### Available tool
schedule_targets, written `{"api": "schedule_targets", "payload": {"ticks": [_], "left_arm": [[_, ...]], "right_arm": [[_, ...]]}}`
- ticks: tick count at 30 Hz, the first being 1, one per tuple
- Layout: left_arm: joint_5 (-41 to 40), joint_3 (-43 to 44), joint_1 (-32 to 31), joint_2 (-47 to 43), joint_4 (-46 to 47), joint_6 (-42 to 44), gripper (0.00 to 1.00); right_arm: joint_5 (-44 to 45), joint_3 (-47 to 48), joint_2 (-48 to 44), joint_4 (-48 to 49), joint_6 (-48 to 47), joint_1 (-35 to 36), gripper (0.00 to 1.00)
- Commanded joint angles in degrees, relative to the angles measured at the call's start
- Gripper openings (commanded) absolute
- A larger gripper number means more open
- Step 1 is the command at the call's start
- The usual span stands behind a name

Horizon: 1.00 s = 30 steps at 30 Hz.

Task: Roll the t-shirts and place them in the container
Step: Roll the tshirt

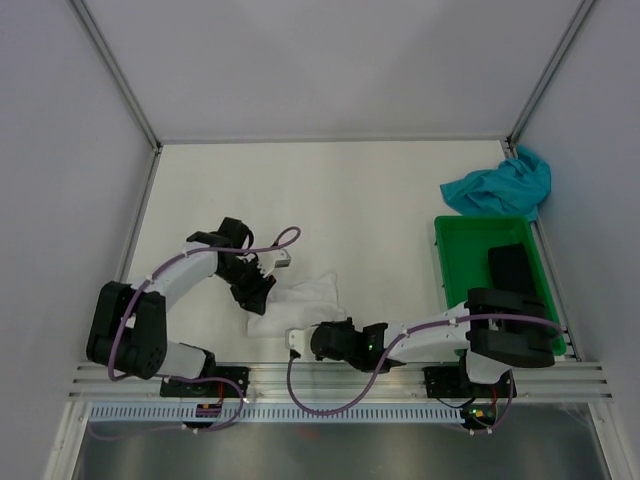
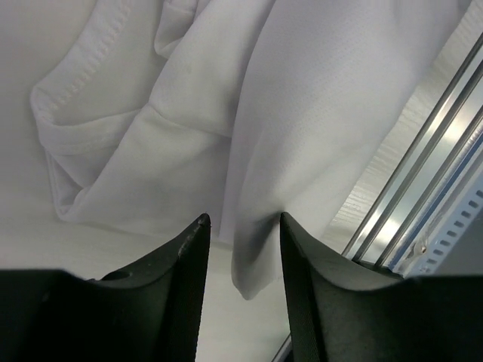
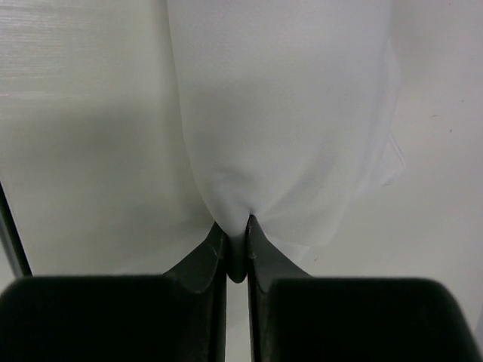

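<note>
Right pincer (image 3: 236,225): mine, closed, pinching a fold of the white t-shirt (image 1: 300,297).
Left pincer (image 2: 243,220): mine, jaws apart at that shirt's edge.
White t-shirt: crumpled on the table (image 1: 370,200), near edge.
Teal t-shirt (image 1: 500,187): bunched far right, behind the green bin (image 1: 470,260).

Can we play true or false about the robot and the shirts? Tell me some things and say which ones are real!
1. The right gripper is pinching the white t-shirt. True.
2. The teal-blue t-shirt is inside the green bin. False: it lies bunched up on the table, just behind the bin.
3. The left gripper is squeezed tight shut. False: its jaws stand apart, with white cloth between them.
4. The white t-shirt lies near the front edge of the table, close to both grippers. True.
</note>
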Motion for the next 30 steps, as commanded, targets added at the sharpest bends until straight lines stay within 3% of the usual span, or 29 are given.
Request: {"api": "schedule_targets", "payload": {"ticks": [1, 8, 14, 24, 30], "left_arm": [[2.1, 1.9, 0.1, -7.2, 0.6, 1.5, 0.48], [6.7, 2.1, 0.1, -20.8, -1.0, 4.9, 0.61], [7.6, 1.1, -2.2, -22.4, -10.2, 13.9, 0.70], [3.5, -6.0, -7.3, -23.0, -10.0, 17.6, 0.86], [-1.2, -10.7, -8.3, -22.6, -4.1, 16.7, 0.86]], "right_arm": [[-11.3, 0.2, -1.8, -4.1, 3.1, -2.0, 0.02], [-25.7, 2.7, -6.1, -8.0, 4.6, -5.6, 0.00], [-43.0, 3.8, -8.4, -8.7, 9.9, -12.2, 0.00], [-54.4, -2.7, -12.6, 1.5, 17.1, -19.5, 0.00], [-55.7, -2.8, -11.8, 2.2, 17.2, -20.8, 0.00]]}}
